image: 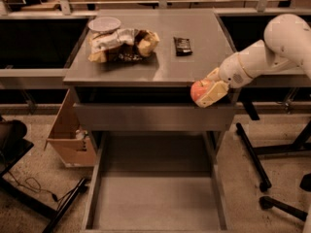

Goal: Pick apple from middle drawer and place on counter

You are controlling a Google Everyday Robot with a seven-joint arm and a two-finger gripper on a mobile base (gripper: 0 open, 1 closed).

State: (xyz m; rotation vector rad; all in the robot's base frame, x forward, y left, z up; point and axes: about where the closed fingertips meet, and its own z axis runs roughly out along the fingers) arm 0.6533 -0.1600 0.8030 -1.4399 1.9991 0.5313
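Note:
My gripper [208, 88] is shut on the apple [199, 90], a small red-orange fruit, and holds it at the front right edge of the counter [165, 62], about level with its top. The white arm reaches in from the right. The middle drawer [155, 198] stands pulled out below, a wide shallow grey tray with nothing lying in it.
Tan and white snack bags [121, 45] and a pale bowl [104, 24] lie at the counter's back left. A small dark packet [183, 45] lies near the back right. A cardboard box [70, 135] stands on the floor at the left. Chair legs [262, 164] stand at the right.

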